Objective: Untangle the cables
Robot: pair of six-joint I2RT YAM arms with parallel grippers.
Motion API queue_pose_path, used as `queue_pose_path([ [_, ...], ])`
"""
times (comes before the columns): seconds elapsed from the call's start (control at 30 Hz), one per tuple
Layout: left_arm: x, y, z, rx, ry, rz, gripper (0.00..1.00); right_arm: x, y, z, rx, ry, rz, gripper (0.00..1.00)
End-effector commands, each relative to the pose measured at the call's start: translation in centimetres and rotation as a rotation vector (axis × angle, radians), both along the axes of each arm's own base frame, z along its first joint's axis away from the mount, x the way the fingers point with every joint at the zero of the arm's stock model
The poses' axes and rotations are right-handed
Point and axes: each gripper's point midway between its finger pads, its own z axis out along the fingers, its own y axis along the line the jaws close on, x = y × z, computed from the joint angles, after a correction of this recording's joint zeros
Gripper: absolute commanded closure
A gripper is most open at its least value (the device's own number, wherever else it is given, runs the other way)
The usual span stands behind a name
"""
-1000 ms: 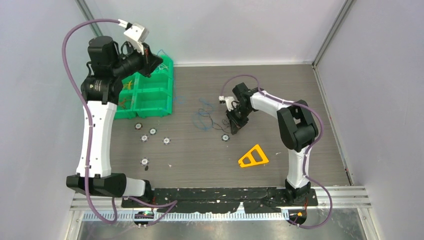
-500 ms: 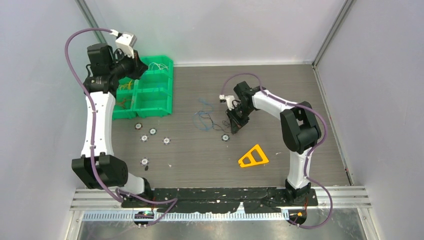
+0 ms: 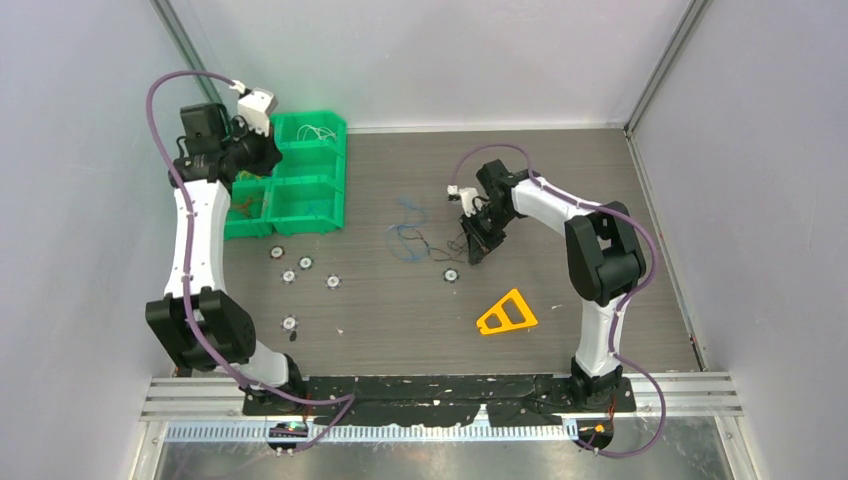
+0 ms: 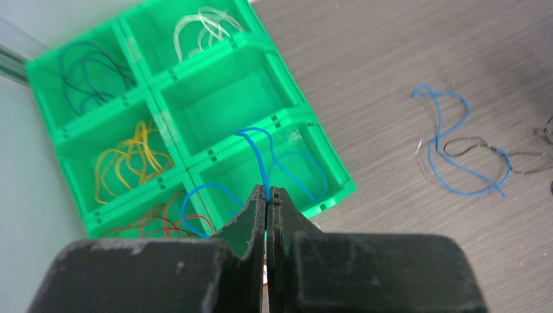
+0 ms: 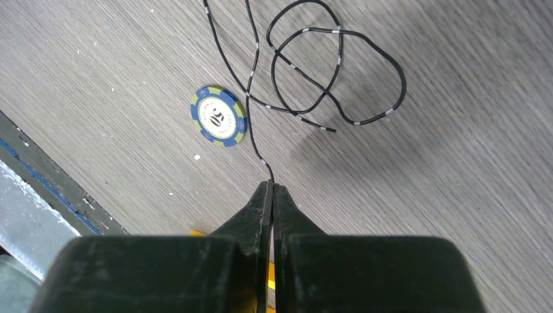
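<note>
My left gripper [image 4: 268, 191] is shut on a thin blue cable [image 4: 261, 156] and holds it above the green bin [image 4: 151, 98]. The cable's loops hang over the bin's near right compartment. In the top view this gripper [image 3: 262, 152] is over the bin [image 3: 336, 170] at the far left. My right gripper [image 5: 271, 186] is shut on the end of a thin black cable [image 5: 339, 59] that loops on the table. In the top view it [image 3: 476, 254] is at mid-table. Another blue cable [image 4: 456, 140] lies on the table, crossed by a black one [image 4: 482, 147].
The bin's other compartments hold white [image 4: 205, 29], dark blue [image 4: 91, 72], yellow [image 4: 130, 163] and red [image 4: 156, 225] cables. Several poker chips lie on the table, one [image 5: 219, 116] next to the black cable. An orange triangle [image 3: 507, 314] lies near the front right.
My left arm has swung left and toward the front, bringing its gripper lower over the bin. My right gripper has shifted slightly right with the black cable.
</note>
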Motion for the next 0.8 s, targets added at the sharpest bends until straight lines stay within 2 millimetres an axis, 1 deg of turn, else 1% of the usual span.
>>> queue_pose_path([
  [0.0,1.0,0.7,-6.2,0.017,0.141,-0.017,1.0,0.1,0.1,1.7,0.033,-0.029,0.015,0.95],
  [0.13,2.6,0.3,-10.1,-0.059,0.256,0.0,1.0,0.0,0.0,1.6,0.03,-0.018,0.018,0.95],
  [0.27,3.3,-0.8,-13.5,-0.149,0.358,0.005,1.0,-0.1,-0.3,1.5,0.029,-0.013,0.012,0.95],
  [0.3,3.5,-0.8,-14.7,-0.164,0.389,0.017,1.0,-0.1,-0.4,1.5,0.03,-0.011,0.011,0.95],
  [0.4,3.4,-0.6,-17.4,-0.18,0.473,0.047,1.0,-0.2,-0.4,1.7,0.034,-0.009,0.007,0.95],
  [0.47,3.1,-0.4,-18.2,-0.176,0.506,0.058,0.99,-0.2,-0.4,2.0,0.042,-0.014,0.007,0.95],
  [0.5,3.0,-0.6,-17.9,-0.181,0.504,0.043,0.93,-0.2,-0.4,2.2,0.05,-0.014,0.006,0.95],
  [0.53,2.7,-0.9,-17.4,-0.185,0.495,0.023,0.84,-0.2,-0.3,2.6,0.06,-0.022,0.01,0.95],
  [0.57,2.5,-1.3,-16.4,-0.193,0.467,-0.002,0.75,-0.4,-0.1,3.0,0.079,-0.023,0.017,0.95],
  [0.6,2.2,-1.9,-15.1,-0.203,0.431,-0.032,0.68,-0.5,0.3,3.8,0.107,-0.036,0.028,0.95],
  [0.63,1.9,-2.4,-13.5,-0.209,0.384,-0.057,0.6,-0.5,0.5,4.2,0.123,-0.044,0.033,0.95],
  [0.67,1.6,-2.8,-11.8,-0.214,0.339,-0.08,0.53,-0.5,0.9,5.3,0.159,-0.066,0.042,0.95],
  [0.7,1.2,-3.3,-10.2,-0.216,0.294,-0.106,0.46,-0.5,1.1,6.0,0.178,-0.08,0.047,0.95],
  [0.73,0.8,-3.7,-8.6,-0.215,0.252,-0.127,0.38,-0.6,1.5,7.3,0.217,-0.106,0.062,0.95],
  [0.77,0.4,-4.1,-7.2,-0.213,0.215,-0.153,0.29,-0.5,1.8,8.1,0.236,-0.124,0.069,0.95],
])
